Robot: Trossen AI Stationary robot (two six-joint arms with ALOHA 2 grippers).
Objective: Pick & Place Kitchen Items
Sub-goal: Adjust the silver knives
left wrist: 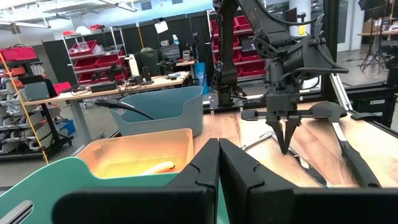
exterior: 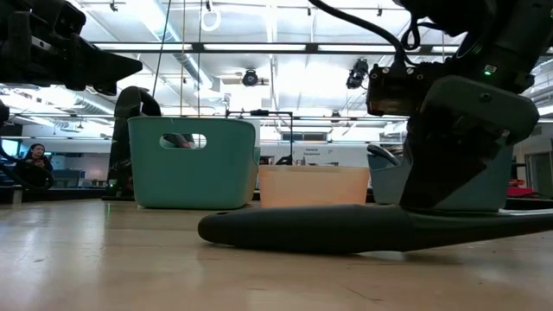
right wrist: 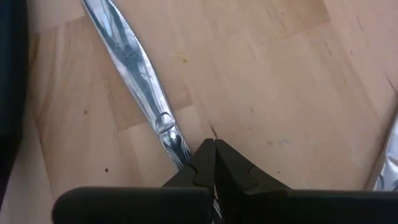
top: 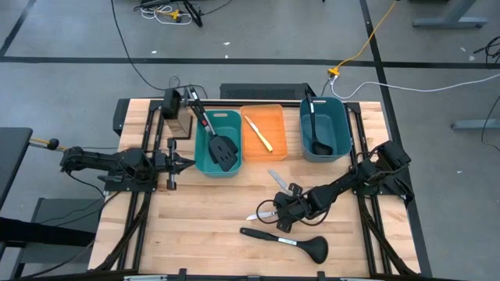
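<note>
Silver knife point(right wrist: 140, 81), lying under the right hand.

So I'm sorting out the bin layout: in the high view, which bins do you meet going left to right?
Teal bin with the spatula → orange bin → darker teal bin with the ladle.

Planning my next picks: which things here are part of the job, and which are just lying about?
Job: silver table knife under the right hand; second silver knife; black plastic ladle on the table; black slotted spatulas; yellowish stick; second black ladle, binned; teal plastic bins; orange plastic bin.

Lying about: black box at back left.
</note>
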